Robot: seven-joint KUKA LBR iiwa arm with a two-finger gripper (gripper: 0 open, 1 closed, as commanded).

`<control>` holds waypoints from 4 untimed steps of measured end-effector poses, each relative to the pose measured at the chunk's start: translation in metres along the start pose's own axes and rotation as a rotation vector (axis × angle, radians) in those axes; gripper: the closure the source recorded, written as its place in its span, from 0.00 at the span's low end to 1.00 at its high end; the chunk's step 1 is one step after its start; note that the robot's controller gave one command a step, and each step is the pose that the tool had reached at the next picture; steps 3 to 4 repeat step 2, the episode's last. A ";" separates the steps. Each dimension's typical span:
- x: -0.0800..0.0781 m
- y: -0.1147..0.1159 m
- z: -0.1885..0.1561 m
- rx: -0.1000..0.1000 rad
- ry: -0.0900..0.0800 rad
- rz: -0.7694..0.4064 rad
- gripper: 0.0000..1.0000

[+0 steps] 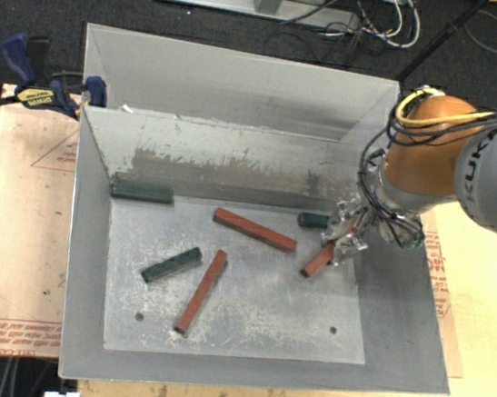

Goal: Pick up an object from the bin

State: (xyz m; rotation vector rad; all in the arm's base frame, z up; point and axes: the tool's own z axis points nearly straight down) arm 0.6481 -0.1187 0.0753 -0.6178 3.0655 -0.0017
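Reference landmark: the long red-brown rectangular bar (255,230), lying flat near the middle of the floor of the grey metal bin (237,146), a little toward the back wall and slanting slightly downward to the view's right. The gripper (341,245) stands just off the right end of this bar, with the arm's orange wrist cover (426,145) and its looped cables above and to the right of it. The claw is clenched on the upper end of a short red-brown stick (315,265). That stick hangs tilted, its lower end pointing down and to the left, just beyond and slightly below the landmark bar's right tip; whether the lower end touches the floor cannot be told. A small dark green block (312,219) lies just above the bar's right end, beside the gripper and apart from the held stick. A second red-brown bar (201,292) lies below the landmark's left half, steeply angled, its upper end near but not touching it. A dark green oblong block (171,265) lies down and left of the landmark, just beside the second bar. A dark green flat bar (142,193) lies well to the landmark's left, along the foot of the back wall.
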 end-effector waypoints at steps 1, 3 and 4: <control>0.000 0.000 0.000 0.000 0.000 0.000 1.00; 0.013 0.007 -0.187 -0.001 0.005 -0.223 1.00; 0.013 0.007 -0.187 -0.001 0.005 -0.223 1.00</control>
